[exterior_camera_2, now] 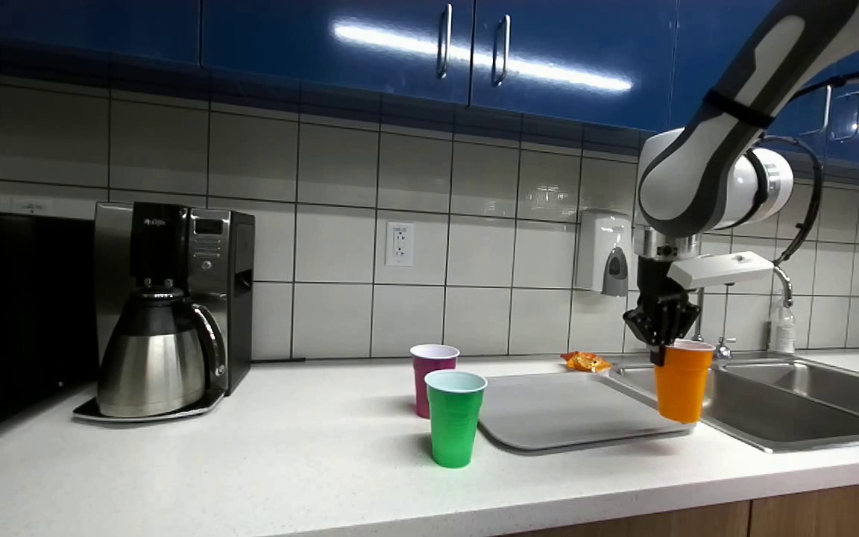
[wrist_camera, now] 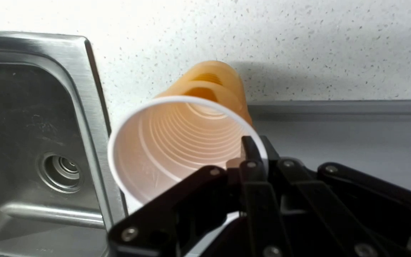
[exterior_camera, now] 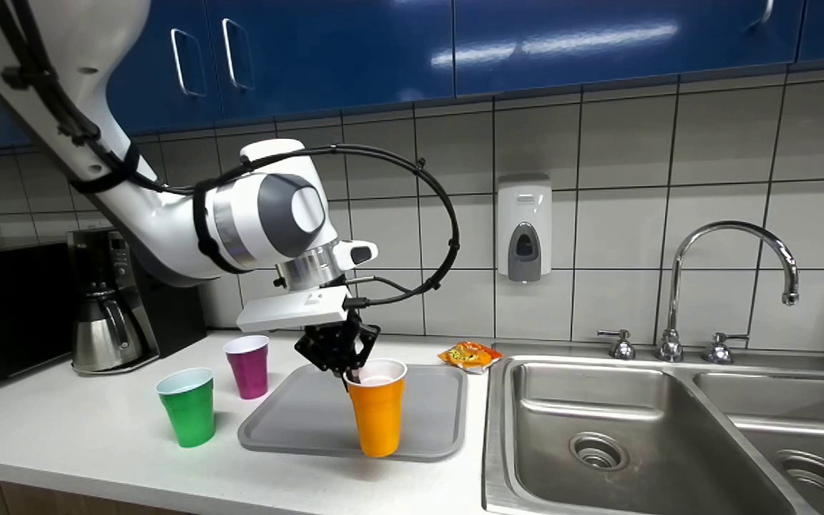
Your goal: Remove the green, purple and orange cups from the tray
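My gripper [exterior_camera: 352, 379] is shut on the rim of the orange cup [exterior_camera: 378, 418], one finger inside and one outside. The grip on the rim shows in the wrist view [wrist_camera: 260, 150]. The orange cup [exterior_camera_2: 683, 382] is roughly upright at the sink-side front corner of the grey tray [exterior_camera: 297, 418]; it looks raised, though its exact height is hard to tell. In the wrist view the cup's lower end [wrist_camera: 223, 80] lies over the counter beyond the tray's edge. The green cup [exterior_camera_2: 454, 425] and the purple cup [exterior_camera_2: 423, 384] stand upright on the counter beside the tray.
A steel double sink [exterior_camera: 598, 415] with a faucet [exterior_camera: 677, 286] adjoins the tray's side. An orange snack packet [exterior_camera: 469, 355] lies behind the tray. A coffee maker [exterior_camera_2: 168, 321] stands by the wall, and a soap dispenser [exterior_camera: 524, 229] hangs on the tiles.
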Controlling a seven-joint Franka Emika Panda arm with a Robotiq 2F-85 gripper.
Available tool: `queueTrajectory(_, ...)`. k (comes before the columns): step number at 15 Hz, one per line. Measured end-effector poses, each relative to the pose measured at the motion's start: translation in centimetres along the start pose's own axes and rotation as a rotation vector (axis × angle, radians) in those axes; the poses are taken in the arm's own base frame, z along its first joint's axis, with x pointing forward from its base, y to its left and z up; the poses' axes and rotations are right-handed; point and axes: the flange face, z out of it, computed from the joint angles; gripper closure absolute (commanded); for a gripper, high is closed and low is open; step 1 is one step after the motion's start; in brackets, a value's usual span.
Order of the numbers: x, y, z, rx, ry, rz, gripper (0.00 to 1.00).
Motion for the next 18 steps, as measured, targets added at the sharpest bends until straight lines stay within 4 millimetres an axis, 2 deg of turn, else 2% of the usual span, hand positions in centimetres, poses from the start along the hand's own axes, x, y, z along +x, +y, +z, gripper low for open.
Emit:
queueTrajectory(7,-1.5,-0.2,1.3,0.008,-0.033,0.004,0.99)
queueTrajectory(18,-2.8,-0.1,2.7,0.021,-0.015,0.017,0.99)
